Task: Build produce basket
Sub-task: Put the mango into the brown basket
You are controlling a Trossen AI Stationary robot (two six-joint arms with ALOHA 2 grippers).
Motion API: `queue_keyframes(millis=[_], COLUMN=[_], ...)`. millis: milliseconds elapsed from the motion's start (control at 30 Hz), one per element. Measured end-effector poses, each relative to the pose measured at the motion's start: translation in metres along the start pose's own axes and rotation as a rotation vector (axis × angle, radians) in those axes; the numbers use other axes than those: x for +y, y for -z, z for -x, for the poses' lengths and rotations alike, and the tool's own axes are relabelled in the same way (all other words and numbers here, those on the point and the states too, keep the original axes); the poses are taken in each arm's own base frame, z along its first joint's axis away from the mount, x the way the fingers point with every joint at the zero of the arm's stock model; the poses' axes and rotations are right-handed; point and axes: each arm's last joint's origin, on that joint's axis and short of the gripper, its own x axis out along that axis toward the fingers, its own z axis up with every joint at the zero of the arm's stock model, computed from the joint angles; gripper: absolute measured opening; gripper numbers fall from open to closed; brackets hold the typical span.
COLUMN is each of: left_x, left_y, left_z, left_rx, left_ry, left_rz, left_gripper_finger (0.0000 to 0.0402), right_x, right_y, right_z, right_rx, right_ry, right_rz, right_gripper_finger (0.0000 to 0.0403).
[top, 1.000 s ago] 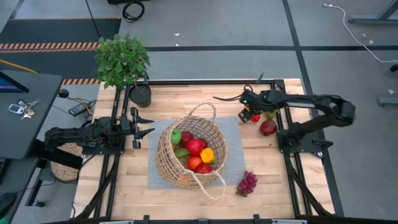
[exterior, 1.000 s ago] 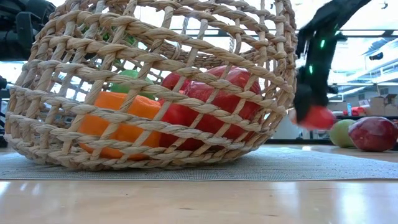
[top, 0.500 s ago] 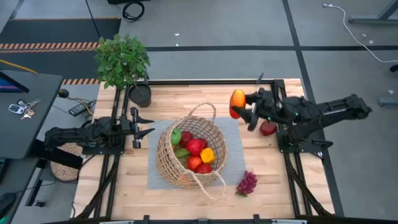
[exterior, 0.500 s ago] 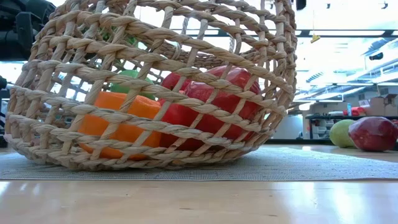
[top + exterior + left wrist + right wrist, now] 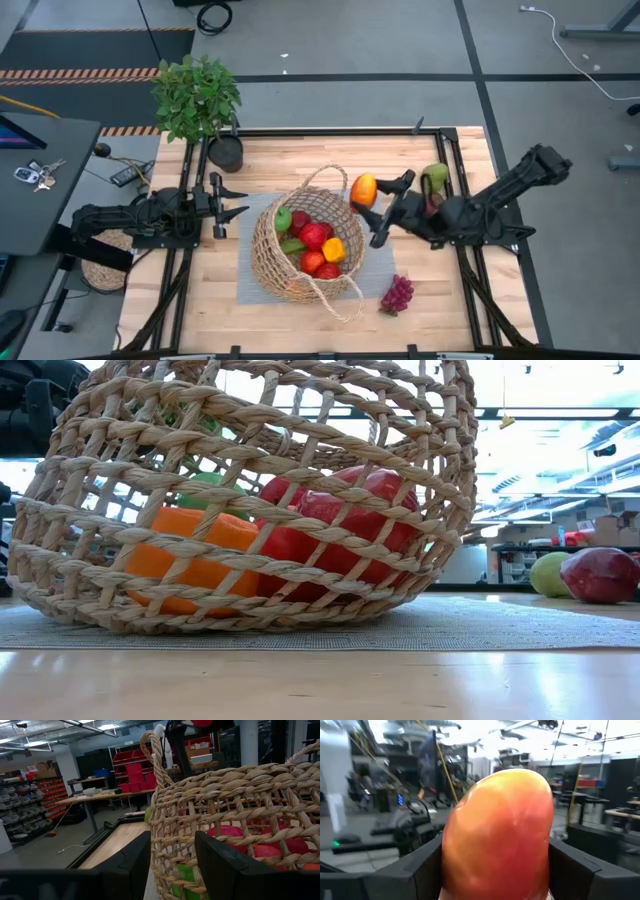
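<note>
The tan wicker basket rests by its base on a grey mat at the table's middle. It holds several red, green, yellow and orange fruits and peppers, which also show through its weave in the low view. My right gripper is shut on an orange-red fruit up in the air, just right of the basket's far right rim. My left gripper is open and empty left of the basket; its wrist view shows the basket's wall close ahead. My right gripper pinches the orange-red fruit by its two opposite sides between its two fingers. The fingers come from the table's right side, roughly level. The fruit is lifted clear of the table and of the basket.
A green apple and a red apple lie on the wood at the right, partly under my right arm. Purple grapes lie near the mat's near right corner. A potted plant stands at the far left corner.
My right gripper has lifted the orange-red fruit off the table at the far right. It has carried the fruit up, then toward the table's left and near edge, to the basket's right rim. My right arm now covers most of the red apple in the high view.
</note>
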Motion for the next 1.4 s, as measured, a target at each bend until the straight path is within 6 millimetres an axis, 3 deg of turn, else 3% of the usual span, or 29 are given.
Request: queue_keyframes(millis=[267,400,533,667,933,1100,1233,1400], left_x=[0.0,0.0,0.0,0.0,0.0,0.0,0.0,0.0], left_y=[0.0,0.0,0.0,0.0,0.0,0.0,0.0,0.0], left_z=[0.0,0.0,0.0,0.0,0.0,0.0,0.0,0.0], left_rx=[-0.001,0.0,0.0,0.0,0.0,0.0,0.0,0.0], left_ry=[0.0,0.0,0.0,0.0,0.0,0.0,0.0,0.0], left_rz=[0.0,0.0,0.0,0.0,0.0,0.0,0.0,0.0], left_gripper_finger=[0.016,0.016,0.016,0.016,0.016,0.016,0.016,0.016], right_x=[0.05,0.068,0.08,0.093,0.103,0.111,0.116,0.114], right_y=[-0.016,-0.015,-0.011,-0.001,0.019,0.037,0.052,0.054], right_z=[-0.032,-0.043,-0.048,-0.045,-0.045,-0.048,-0.051,-0.054], right_rx=[0.194,0.275,0.289,0.28,0.348,0.4,0.422,0.426], right_ry=[-0.066,-0.153,-0.16,-0.145,-0.036,-0.055,-0.078,-0.089], right_rz=[0.193,0.246,0.354,0.598,1.31,1.632,1.719,1.717], right_gripper_finger=[0.0286,0.0286,0.0286,0.0286,0.0286,0.0286,0.0286,0.029])
